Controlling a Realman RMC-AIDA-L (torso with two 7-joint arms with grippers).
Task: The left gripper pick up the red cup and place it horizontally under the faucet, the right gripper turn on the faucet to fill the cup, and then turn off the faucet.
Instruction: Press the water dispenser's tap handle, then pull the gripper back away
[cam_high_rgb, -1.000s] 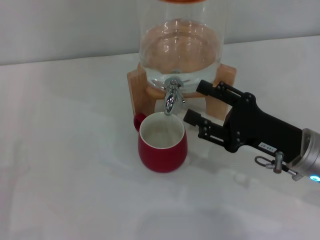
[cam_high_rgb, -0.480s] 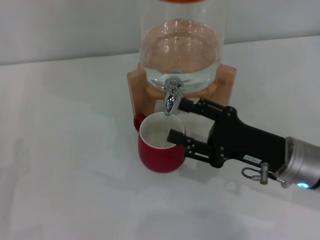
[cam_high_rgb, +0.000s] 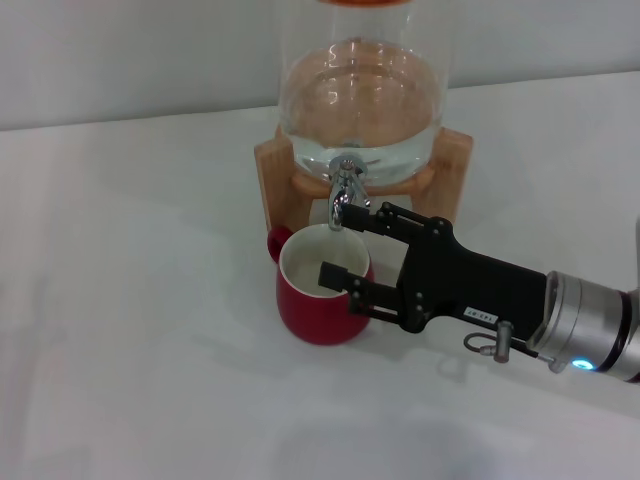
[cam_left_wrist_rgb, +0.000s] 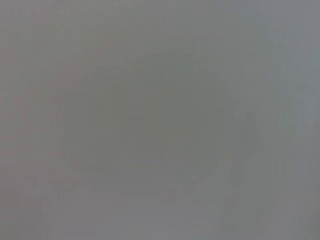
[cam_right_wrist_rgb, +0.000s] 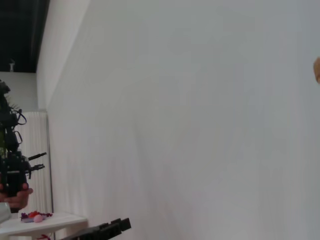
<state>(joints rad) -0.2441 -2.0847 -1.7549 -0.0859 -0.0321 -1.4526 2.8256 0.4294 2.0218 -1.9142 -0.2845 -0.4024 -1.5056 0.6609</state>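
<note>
My right end effector (cam_high_rgb: 345, 244) is at the faucet (cam_high_rgb: 345, 195), reaching in from the right side of the bench (cam_high_rgb: 140, 330). Its two black fingers are spread apart: the farther finger (cam_high_rgb: 385, 217) has its tip just beside the chrome spout, at the right of it, and I cannot tell if it touches the metal; the nearer finger (cam_high_rgb: 345, 279) lies across the right part of the rim of the red cup (cam_high_rgb: 322, 300). Nothing is held between the fingers. The red cup stands upright on the bench directly under the faucet, its white inside open toward the spout and its small loop handle pointing to the left, away from my end effector. I cannot tell from the head view how much water is in the cup, and no stream is visible from the spout. Behind the faucet is the glass dispenser (cam_high_rgb: 360, 90), with water in its lower part, sitting in the wooden stand (cam_high_rgb: 275, 175). My left end effector does not appear in any view.
</note>
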